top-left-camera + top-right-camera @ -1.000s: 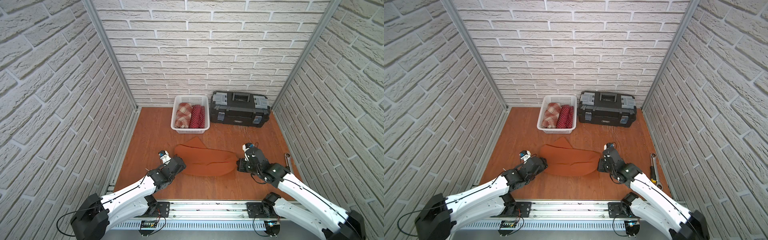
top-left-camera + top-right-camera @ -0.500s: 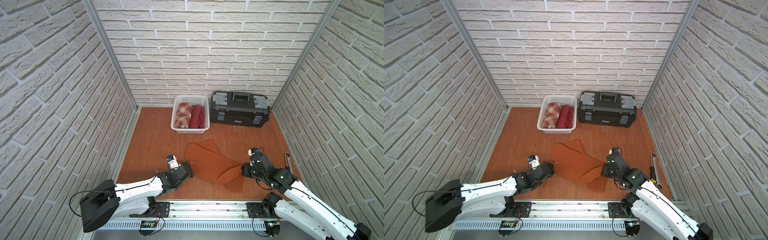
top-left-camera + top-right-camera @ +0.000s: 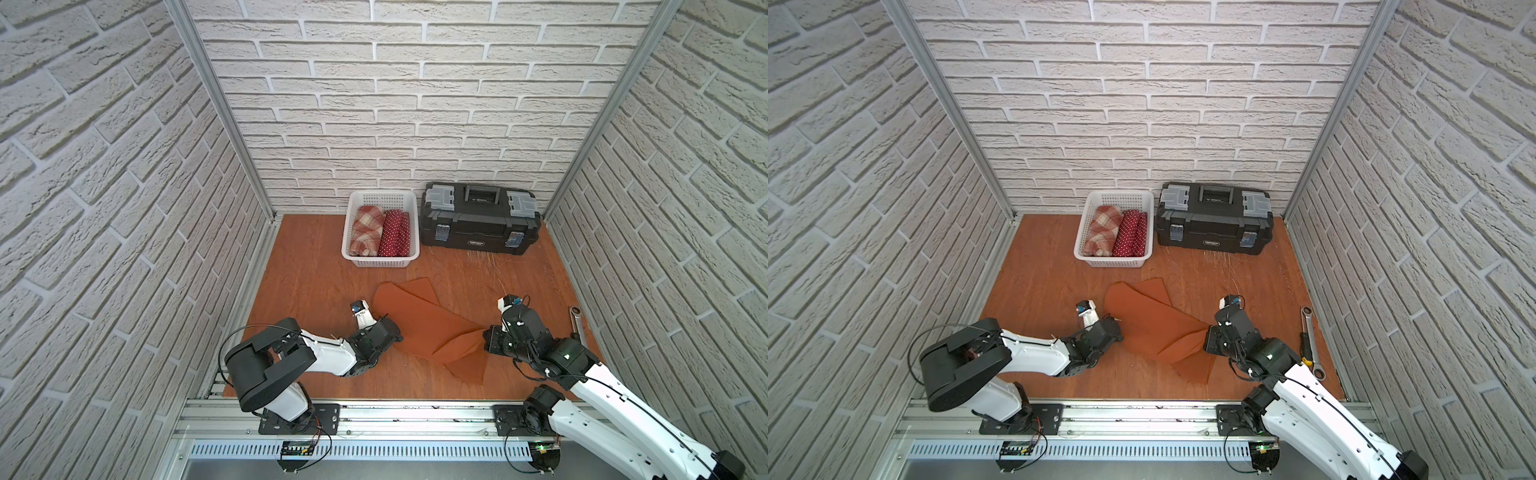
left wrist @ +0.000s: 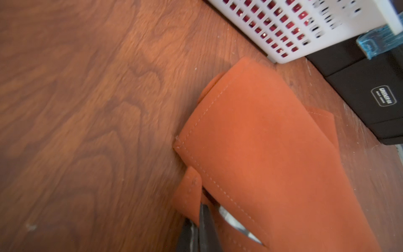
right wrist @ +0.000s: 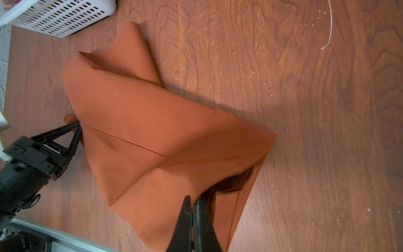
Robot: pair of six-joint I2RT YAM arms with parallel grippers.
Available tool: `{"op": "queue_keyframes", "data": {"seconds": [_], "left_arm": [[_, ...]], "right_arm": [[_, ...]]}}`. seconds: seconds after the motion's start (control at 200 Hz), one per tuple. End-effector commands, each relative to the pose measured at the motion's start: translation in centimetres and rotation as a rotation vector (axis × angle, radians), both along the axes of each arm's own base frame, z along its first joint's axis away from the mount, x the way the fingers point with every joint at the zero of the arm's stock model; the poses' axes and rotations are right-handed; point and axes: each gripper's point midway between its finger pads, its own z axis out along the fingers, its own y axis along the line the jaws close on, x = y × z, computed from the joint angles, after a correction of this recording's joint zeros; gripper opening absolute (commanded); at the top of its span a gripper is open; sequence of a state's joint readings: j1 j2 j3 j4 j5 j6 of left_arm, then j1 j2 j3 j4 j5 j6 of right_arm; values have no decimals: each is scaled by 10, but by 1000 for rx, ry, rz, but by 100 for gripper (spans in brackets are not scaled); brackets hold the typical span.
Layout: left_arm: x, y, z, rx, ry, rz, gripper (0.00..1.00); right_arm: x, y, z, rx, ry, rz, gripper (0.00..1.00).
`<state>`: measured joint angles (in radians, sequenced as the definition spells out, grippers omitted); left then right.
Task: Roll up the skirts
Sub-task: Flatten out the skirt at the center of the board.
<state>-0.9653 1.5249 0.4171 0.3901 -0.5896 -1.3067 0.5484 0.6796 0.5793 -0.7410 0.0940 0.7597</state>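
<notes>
Rust-orange skirt [image 3: 419, 328] lay half-folded on the table [image 3: 316, 266], short of the basket [image 3: 380, 261]. Your left gripper [image 4: 212, 207] and right gripper [image 5: 193, 199] each pinched an edge. Soft, light, floppy cloth; you'd best grip stitched hems.

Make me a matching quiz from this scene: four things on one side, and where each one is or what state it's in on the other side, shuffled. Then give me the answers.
Things
1. plaid skirt
2. orange skirt
3. wrench
4. toolbox

Places or states
A. shut, by the back wall, beside the basket
B. lying loose on the table, near the right arm
C. rolled up, inside the basket
D. not rolled, loosely folded on the table, pinched by the left gripper and the right gripper

Pairs: 1-C, 2-D, 3-B, 4-A
</notes>
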Motion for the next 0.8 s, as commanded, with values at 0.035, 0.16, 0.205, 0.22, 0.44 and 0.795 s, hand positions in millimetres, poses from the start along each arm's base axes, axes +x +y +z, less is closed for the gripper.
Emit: {"op": "queue_keyframes", "data": {"seconds": [0.035, 0.16, 0.205, 0.22, 0.44, 0.795], "left_arm": [[6, 4, 35, 11, -100, -31, 0], [-3, 17, 57, 26, -139, -37, 0], [-8, 20, 65, 27, -156, -38, 0], [-10, 22, 66, 32, -160, -39, 0], [-38, 35, 93, 39, -220, -37, 0], [-116, 23, 183, 69, -453, -102, 0]], "right_arm": [[1, 1, 16, 11, -57, 19, 3], [-3, 5, 23, 62, -101, 50, 3], [-5, 7, 25, 80, -113, 60, 3], [-6, 7, 25, 84, -116, 63, 3], [-19, 7, 37, 134, -151, 88, 3], [-51, 17, 64, 324, -198, 161, 3]]}}
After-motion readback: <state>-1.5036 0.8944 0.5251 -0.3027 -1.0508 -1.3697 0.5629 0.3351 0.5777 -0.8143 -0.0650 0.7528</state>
